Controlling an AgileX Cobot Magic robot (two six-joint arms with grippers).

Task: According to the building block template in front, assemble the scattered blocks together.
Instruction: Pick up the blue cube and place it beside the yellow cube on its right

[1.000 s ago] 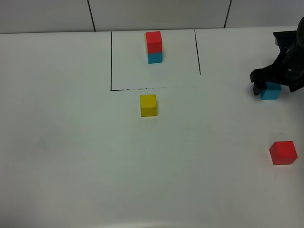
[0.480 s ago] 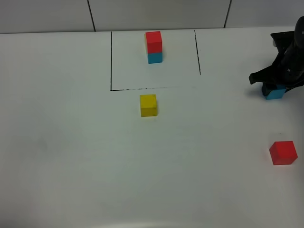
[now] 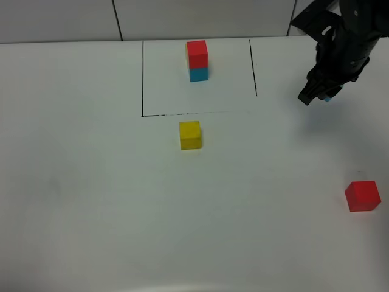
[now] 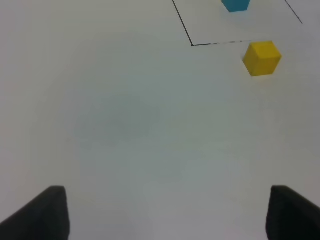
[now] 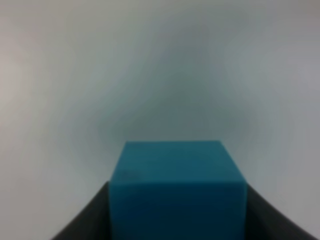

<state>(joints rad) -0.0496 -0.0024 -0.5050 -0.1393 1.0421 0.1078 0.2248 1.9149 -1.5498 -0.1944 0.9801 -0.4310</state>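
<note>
The template, a red block on a blue block, stands inside the black-lined square at the back. A loose yellow block lies just in front of the square; it also shows in the left wrist view. A loose red block lies at the right edge. My right gripper is shut on a blue block and holds it in the air right of the square; only a sliver of that blue block shows from above. My left gripper is open and empty over bare table.
The white table carries the black outline of the square. A tiled wall runs along the back edge. The template's blue block shows at the edge of the left wrist view.
My right gripper has lifted the blue block off the table and carried it up and toward the back left. The left arm and the other blocks have not moved.
</note>
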